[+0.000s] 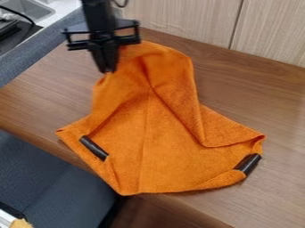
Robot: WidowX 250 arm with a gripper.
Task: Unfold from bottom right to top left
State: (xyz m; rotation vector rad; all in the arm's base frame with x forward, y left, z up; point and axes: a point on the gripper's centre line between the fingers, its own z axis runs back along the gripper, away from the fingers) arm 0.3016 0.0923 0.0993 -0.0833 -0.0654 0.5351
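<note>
An orange cloth [164,133] is held by the gripper [106,70], its fingers narrow and pinched on the fabric, presumably so that the loose layer can be drawn toward the top left. Below and to the right of the fingertips, the rest is spread over the table [47,95]. A black tube [93,148] is set below the fingers, and a second tube [248,164] well to their lower right (perhaps as weights, so that slipping is prevented).
</note>
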